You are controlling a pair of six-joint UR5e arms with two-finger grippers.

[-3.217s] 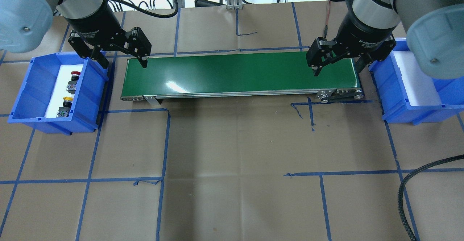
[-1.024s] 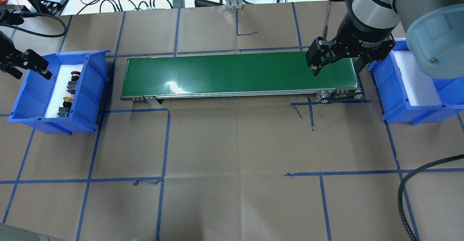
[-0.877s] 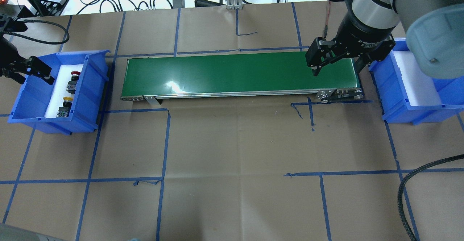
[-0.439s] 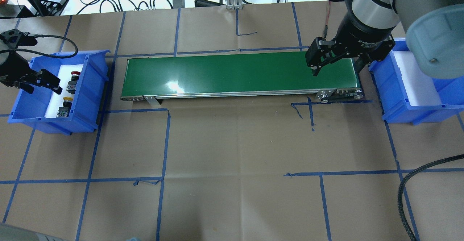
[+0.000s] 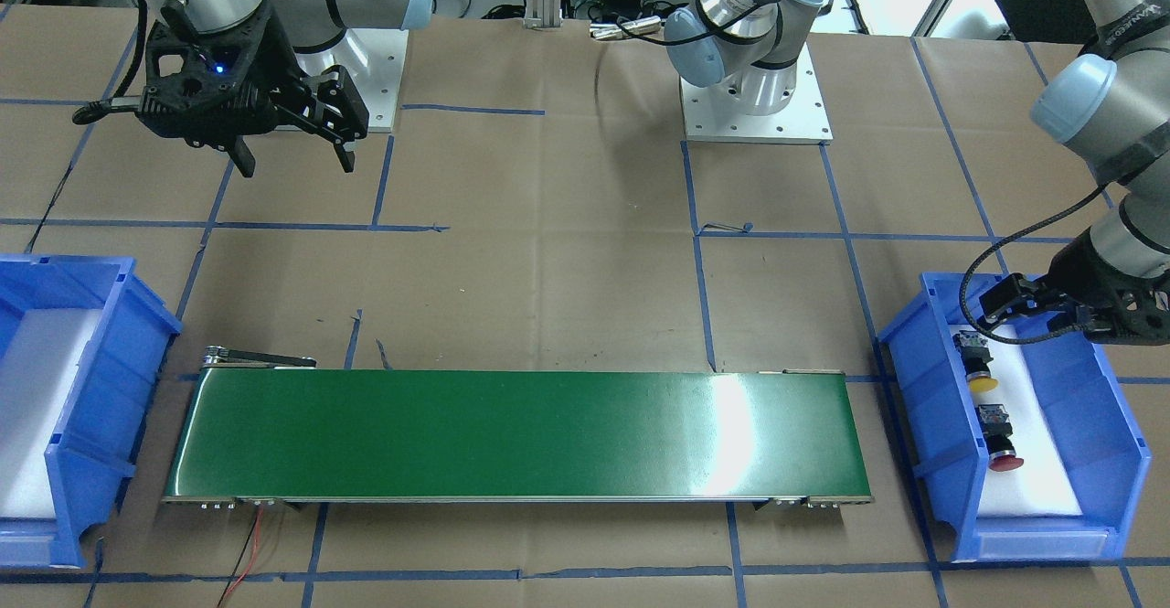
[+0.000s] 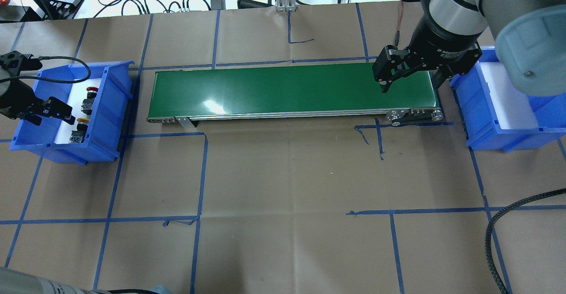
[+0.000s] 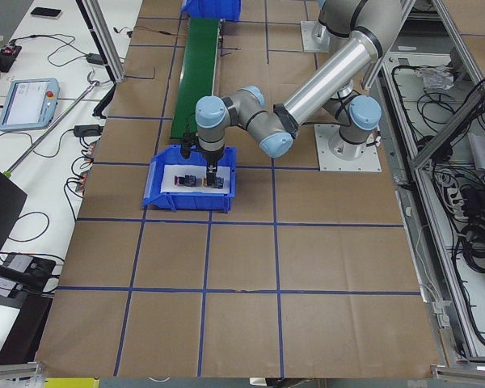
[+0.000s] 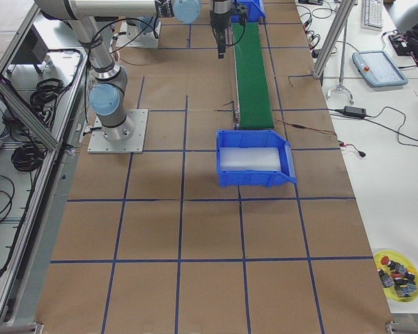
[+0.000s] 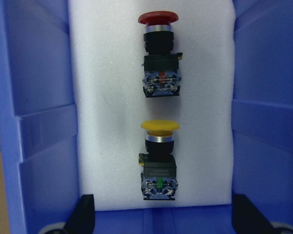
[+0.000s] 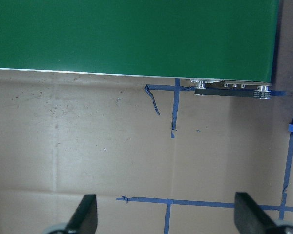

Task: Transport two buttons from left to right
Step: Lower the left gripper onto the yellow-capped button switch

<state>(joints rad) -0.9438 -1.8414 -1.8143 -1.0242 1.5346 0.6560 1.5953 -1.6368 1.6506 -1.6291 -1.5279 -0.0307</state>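
Note:
The yellow button (image 9: 159,157) and the red button (image 9: 158,54) lie on white foam in the left blue bin (image 6: 110,108), caps pointing away from the robot. They also show in the overhead view, red (image 6: 91,91) and yellow (image 6: 82,121), and in the front view, yellow (image 5: 979,372) and red (image 5: 1002,448). My left gripper (image 6: 46,112) is open and empty, above the bin over the yellow button's end, its fingertips (image 9: 85,214) apart from both buttons. My right gripper (image 6: 411,81) is open and empty above bare table on my side of the green conveyor (image 6: 287,86).
The right blue bin (image 6: 486,124) with bare white foam stands beyond the conveyor's right end. A black braided cable (image 6: 508,223) lies at the near right. A yellow dish of spare parts (image 8: 397,269) sits far off on the table's right end.
My left gripper swung from the conveyor's left end out past the bin, then came in over the bin toward the yellow button. The right arm and both buttons have not moved.

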